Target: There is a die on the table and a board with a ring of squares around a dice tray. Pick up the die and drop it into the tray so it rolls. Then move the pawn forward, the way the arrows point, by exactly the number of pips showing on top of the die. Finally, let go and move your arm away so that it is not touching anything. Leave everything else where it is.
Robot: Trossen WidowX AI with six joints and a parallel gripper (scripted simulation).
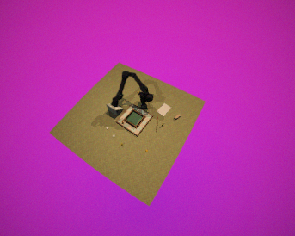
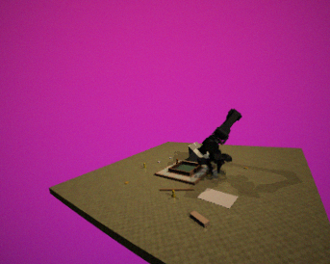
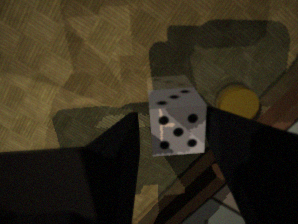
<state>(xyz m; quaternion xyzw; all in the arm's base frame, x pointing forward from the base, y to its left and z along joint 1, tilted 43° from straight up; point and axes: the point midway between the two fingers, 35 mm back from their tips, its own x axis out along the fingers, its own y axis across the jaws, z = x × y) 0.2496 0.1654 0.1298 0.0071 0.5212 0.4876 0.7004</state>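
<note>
The white die (image 3: 178,122) lies on the table just outside the board's wooden edge, with five pips on the face toward the wrist camera and three on a side face. My gripper (image 1: 144,107) (image 2: 215,174) (image 3: 170,117) is low beside the board, its fingers astride the die. The right finger is right at the die; a narrow gap shows at the left finger, so it is open. The board (image 1: 138,131) (image 2: 179,177) has pale squares around the green-floored tray (image 1: 134,118) (image 2: 182,171). A small dark upright piece (image 1: 122,122) (image 2: 177,161), apparently the pawn, stands on the board.
A yellow disc (image 3: 239,102) lies close by the right finger. A pale flat sheet (image 1: 163,109) (image 2: 218,198), a brownish block (image 1: 177,117) (image 2: 199,219), a thin stick (image 1: 156,124) (image 2: 165,190) and a small yellow figure (image 2: 173,194) lie off the board. A grey-white panel (image 1: 114,110) stands by the arm's base.
</note>
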